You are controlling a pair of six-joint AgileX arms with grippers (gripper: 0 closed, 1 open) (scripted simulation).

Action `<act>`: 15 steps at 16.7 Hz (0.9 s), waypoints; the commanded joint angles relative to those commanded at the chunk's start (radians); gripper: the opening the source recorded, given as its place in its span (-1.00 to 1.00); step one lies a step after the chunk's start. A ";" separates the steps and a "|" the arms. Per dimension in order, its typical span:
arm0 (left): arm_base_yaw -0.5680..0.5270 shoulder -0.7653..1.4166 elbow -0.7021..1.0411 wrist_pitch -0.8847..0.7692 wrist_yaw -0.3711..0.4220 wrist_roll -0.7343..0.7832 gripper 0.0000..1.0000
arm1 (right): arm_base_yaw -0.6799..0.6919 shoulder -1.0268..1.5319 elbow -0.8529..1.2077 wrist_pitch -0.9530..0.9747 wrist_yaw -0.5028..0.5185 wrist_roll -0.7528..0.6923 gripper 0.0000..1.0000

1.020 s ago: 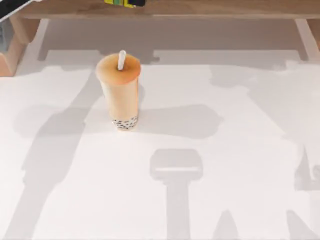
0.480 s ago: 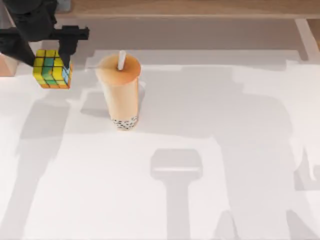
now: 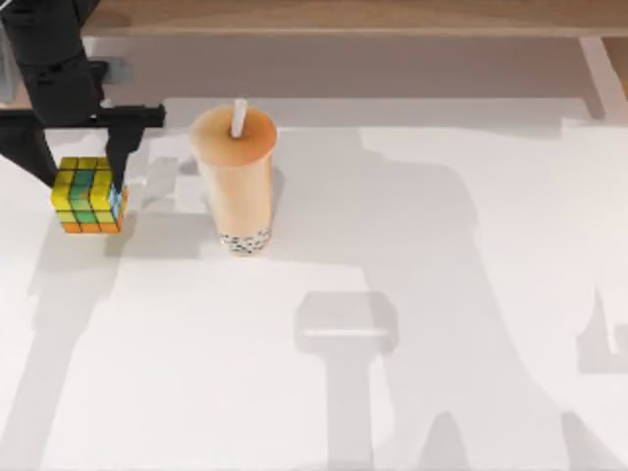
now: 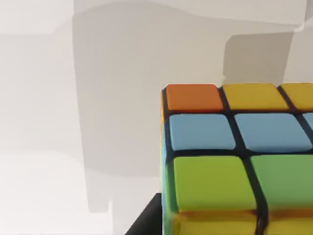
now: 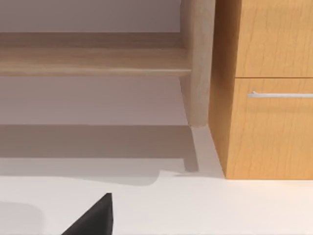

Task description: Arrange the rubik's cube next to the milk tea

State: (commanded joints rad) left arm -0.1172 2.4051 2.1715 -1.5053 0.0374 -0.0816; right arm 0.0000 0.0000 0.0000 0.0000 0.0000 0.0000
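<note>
so the left gripper has its fingers clamped on the rubik's cube near the table's left edge, and the milk tea stands upright off to its right, close but with a gap between them

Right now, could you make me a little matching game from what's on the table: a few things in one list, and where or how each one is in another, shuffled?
Things:
1. rubik's cube
2. milk tea
3. left gripper
4. straw

Places or states:
A. standing upright near the table's middle, left of centre
B. poking up through an orange lid
C. held between two dark fingers, at the table's left
D. closed on a small colourful puzzle, left of the cup

Pairs: 1-C, 2-A, 3-D, 4-B
</note>
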 joint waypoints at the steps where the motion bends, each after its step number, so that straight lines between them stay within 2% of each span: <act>1: 0.000 0.000 0.000 0.000 0.000 0.000 -1.00 | 0.000 0.000 0.000 0.000 0.000 0.000 1.00; 15: 0.016 -0.085 0.063 -0.003 0.014 0.085 -1.00 | 0.000 0.000 0.000 0.000 0.000 0.000 1.00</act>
State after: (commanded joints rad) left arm -0.1012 2.3197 2.2350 -1.5079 0.0518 0.0037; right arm 0.0000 0.0000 0.0000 0.0000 0.0000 0.0000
